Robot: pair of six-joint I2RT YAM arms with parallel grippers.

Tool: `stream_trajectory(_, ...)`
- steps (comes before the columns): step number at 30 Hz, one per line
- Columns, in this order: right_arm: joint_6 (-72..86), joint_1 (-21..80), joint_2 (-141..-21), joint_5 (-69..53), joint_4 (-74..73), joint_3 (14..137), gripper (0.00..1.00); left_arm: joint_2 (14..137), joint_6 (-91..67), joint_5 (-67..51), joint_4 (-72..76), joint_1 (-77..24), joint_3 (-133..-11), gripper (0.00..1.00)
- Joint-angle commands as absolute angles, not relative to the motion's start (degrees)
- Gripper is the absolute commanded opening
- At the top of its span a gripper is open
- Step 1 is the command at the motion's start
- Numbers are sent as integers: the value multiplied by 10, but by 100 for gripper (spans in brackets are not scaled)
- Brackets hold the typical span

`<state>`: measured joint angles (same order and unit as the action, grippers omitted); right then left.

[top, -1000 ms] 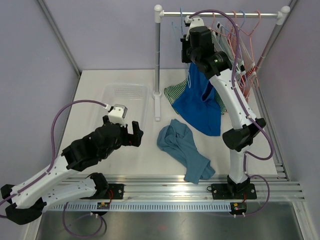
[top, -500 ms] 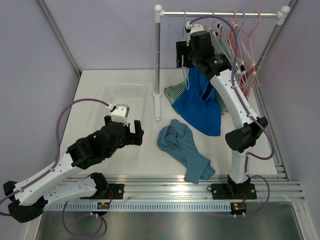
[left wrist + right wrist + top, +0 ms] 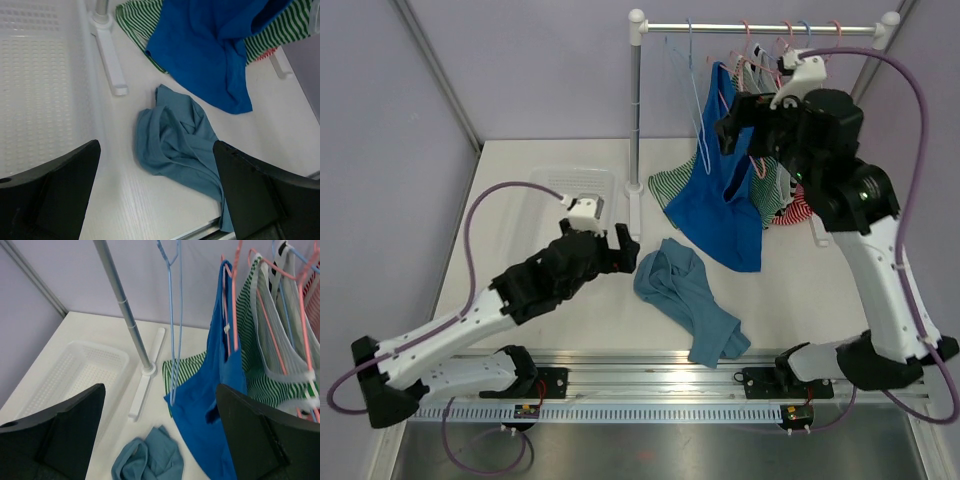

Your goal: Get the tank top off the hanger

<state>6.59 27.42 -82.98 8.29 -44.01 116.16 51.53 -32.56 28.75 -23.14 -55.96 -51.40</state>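
Nearest the arm bases, the left gripper (image 3: pixel 617 246) hangs over the table (image 3: pixel 510 290) in front of and left of the rack post (image 3: pixel 635 130). Its fingers are spread wide with nothing between them. In front of the post's foot and slightly right, a crumpled teal garment (image 3: pixel 685 295) lies flat on the table, just beyond that gripper's fingertips in the wrist view. A white perforated basket (image 3: pixel 570 190) sits directly left of the post's foot.

Right of the post, the blue tank top (image 3: pixel 725 200) hangs by its straps on a pink hanger (image 3: pixel 234 295). Its lower half drapes down onto the table over a green-striped garment (image 3: pixel 670 185). The right gripper (image 3: pixel 161 390) is held high, right of the post and beside the tank top's straps, jaws parted wide and gripping nothing. A bare blue hanger (image 3: pixel 695 100) dangles between the post and the tank top. Further right, more hangers carry striped tops on the rail (image 3: pixel 760 28).
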Motion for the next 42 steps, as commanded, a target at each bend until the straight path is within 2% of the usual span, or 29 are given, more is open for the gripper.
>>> stream_trajectory(1,89,274,-726,74,-426,1079,99,626,-291,223,-176,-565,-609,99)
stream_trajectory(6,151,274,-548,22,-343,885,100,803,-264,272,-252,-606,-727,99)
stream_trajectory(9,171,274,-483,6,-342,824,99,872,-257,269,-270,-636,-770,99)
stream_trajectory(14,163,274,-427,19,-398,799,99,947,-278,265,-288,-668,-788,99)
stream_trajectory(21,164,274,-380,4,-393,758,99,1038,-298,140,-208,-671,-757,99)
stream_trajectory(30,170,274,-384,-46,-388,742,100,1143,-321,141,-251,-671,-781,98)
stream_trajectory(31,171,274,-382,-47,-388,741,99,1145,-321,141,-251,-671,-774,94)
stream_trajectory(33,171,275,-379,-53,-384,739,99,1148,-323,143,-251,-671,-767,71)
stream_trajectory(35,171,274,-379,-57,-381,737,100,1148,-321,142,-254,-671,-764,44)
stream_trajectory(36,171,274,-379,-58,-381,738,99,1143,-322,144,-257,-671,-764,22)
stream_trajectory(38,168,275,-381,-58,-384,744,100,1130,-317,155,-271,-674,-767,5)
stream_trajectory(39,167,274,-381,-56,-387,744,99,1109,-319,163,-274,-676,-766,0)
stream_trajectory(42,164,274,-379,-46,-385,744,100,1061,-324,201,-294,-677,-766,0)
